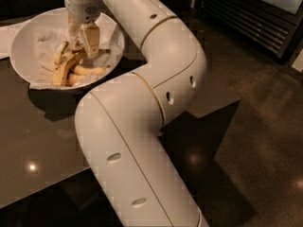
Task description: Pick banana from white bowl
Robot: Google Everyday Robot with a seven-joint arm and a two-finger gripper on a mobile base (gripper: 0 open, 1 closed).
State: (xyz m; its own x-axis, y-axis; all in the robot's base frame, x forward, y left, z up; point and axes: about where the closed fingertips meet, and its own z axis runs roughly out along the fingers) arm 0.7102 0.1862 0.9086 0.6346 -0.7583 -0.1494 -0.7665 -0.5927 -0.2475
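The white bowl (21, 41) sits at the table's far left and is lined with crumpled white paper. A few yellow bananas lie in its middle. The banana (63, 70) is the long curved one with brown blotches, its dark end pointing up toward the gripper. My gripper (82, 40) hangs from the white arm and reaches down into the bowl, right over the upper ends of the bananas. It is open, with one finger (91, 40) to the right of the pile. The arm leaves the bowl's right rim in view.
The bowl rests on a dark glossy table (42, 141) whose front edge runs along the lower left. A white sheet (5, 34) lies left of the bowl. A dark slatted cabinet (255, 18) stands at the back right, above brown floor (265, 126).
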